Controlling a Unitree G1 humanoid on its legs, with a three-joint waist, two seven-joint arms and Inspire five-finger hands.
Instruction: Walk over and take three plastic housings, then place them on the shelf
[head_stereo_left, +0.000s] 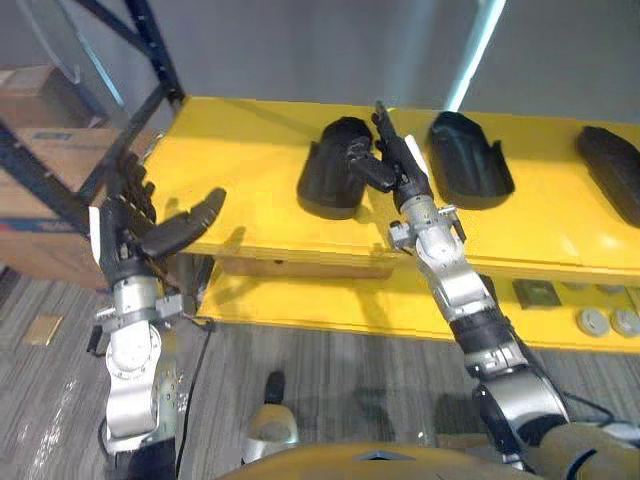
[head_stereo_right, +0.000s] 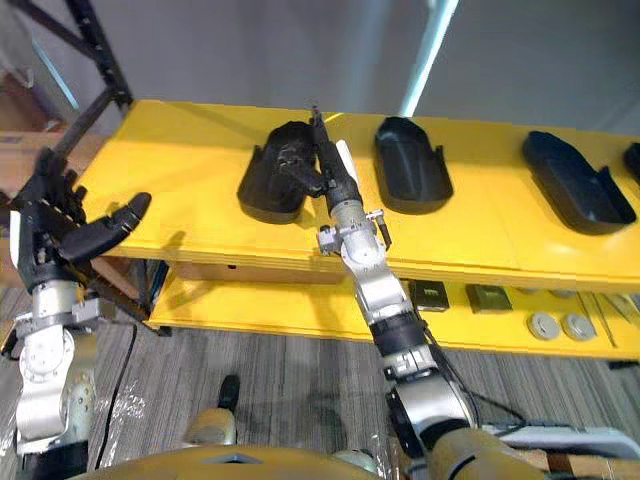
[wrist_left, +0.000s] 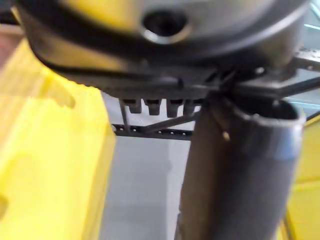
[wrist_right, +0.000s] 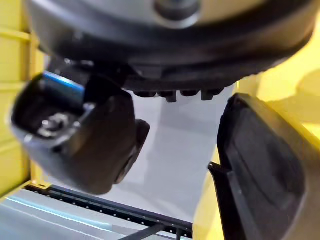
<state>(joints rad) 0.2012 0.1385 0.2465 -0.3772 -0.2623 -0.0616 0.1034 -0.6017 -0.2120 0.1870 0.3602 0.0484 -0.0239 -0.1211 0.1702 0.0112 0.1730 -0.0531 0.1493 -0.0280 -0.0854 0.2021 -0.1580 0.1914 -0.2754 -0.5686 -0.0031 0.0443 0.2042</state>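
Observation:
Three black plastic housings lie in a row on the yellow top shelf (head_stereo_left: 240, 150): one on the left (head_stereo_left: 330, 185), one in the middle (head_stereo_left: 468, 160) and one on the right (head_stereo_left: 612, 170). My right hand (head_stereo_left: 402, 160) stands between the left and middle housings, fingers straight and pointing away, its thumb (head_stereo_left: 368, 168) above the left housing. The right wrist view shows the thumb (wrist_right: 80, 140) apart from a housing (wrist_right: 260, 165), with nothing held. My left hand (head_stereo_left: 150, 228) hovers open and empty off the shelf's left end.
A lower yellow shelf carries small round and square parts (head_stereo_right: 560, 325) at the right. A black rack frame (head_stereo_left: 110, 150) and cardboard boxes (head_stereo_left: 30, 130) stand to the left. Another dark housing's edge (head_stereo_right: 634, 160) shows at the far right.

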